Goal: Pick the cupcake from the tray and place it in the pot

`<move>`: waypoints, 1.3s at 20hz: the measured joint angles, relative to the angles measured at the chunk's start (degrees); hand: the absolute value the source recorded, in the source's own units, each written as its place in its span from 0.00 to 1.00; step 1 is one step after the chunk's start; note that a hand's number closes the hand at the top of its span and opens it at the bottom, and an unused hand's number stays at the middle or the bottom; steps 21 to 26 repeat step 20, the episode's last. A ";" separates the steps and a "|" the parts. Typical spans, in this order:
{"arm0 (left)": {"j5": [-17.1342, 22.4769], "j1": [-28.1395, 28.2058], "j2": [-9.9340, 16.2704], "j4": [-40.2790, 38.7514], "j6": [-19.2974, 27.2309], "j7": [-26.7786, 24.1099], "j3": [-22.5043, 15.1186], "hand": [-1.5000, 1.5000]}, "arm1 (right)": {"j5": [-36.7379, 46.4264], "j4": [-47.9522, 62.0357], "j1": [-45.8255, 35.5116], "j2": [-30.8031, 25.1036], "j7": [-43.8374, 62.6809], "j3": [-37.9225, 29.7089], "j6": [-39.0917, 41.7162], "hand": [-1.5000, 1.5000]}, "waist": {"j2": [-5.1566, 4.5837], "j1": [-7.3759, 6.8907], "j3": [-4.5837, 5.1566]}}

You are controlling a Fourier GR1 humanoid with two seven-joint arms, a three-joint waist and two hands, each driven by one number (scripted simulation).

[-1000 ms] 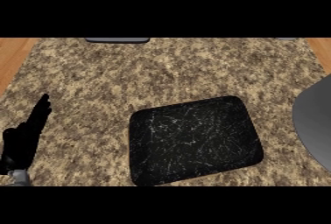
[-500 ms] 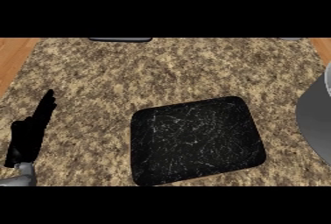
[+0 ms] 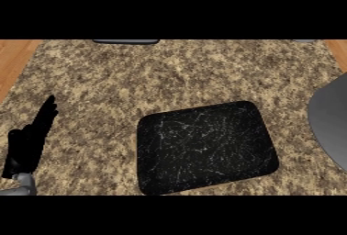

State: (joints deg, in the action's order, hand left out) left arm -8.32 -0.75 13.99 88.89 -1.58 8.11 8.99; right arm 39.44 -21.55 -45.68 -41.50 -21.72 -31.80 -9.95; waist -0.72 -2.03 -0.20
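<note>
A black marbled tray (image 3: 207, 147) with rounded corners lies on the speckled granite counter, right of the middle. Nothing shows on it; I see no cupcake anywhere. At the right edge a grey curved shape, part of my right arm, is cut off by the view. My left hand (image 3: 28, 142) rests at the lower left with straight fingers pointing up, well apart from the tray and holding nothing. My right hand is out of view.
The granite counter (image 3: 169, 73) fills most of the view, with wooden strips at the top left (image 3: 15, 55) and top right corners. A dark grey object (image 3: 126, 41) sits at the far edge, top middle.
My left hand has shifted slightly up and to the right. The view has moved a little, so the tray and my right arm sit marginally differently in the picture.
</note>
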 measured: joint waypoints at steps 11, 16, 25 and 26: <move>-0.09 1.29 0.21 0.35 -0.12 -0.13 0.93 0.50 | -15.82 -0.11 -1.76 -2.58 -6.35 -11.74 8.33 0.00 | 0.53 1.30 0.11; -0.43 2.32 -0.40 1.56 0.43 0.59 1.18 0.50 | -20.94 -1.96 2.84 -4.60 -6.00 -13.52 16.56 0.00 | 0.79 2.02 0.19; -0.77 2.17 -0.52 1.50 0.52 0.87 1.33 0.50 | -25.27 -4.07 8.19 -5.92 -6.77 -15.55 21.61 0.00 | 0.87 2.38 0.19; -0.77 2.17 -0.52 1.50 0.52 0.87 1.33 0.50 | -25.27 -4.07 8.19 -5.92 -6.77 -15.55 21.61 0.00 | 0.87 2.38 0.19</move>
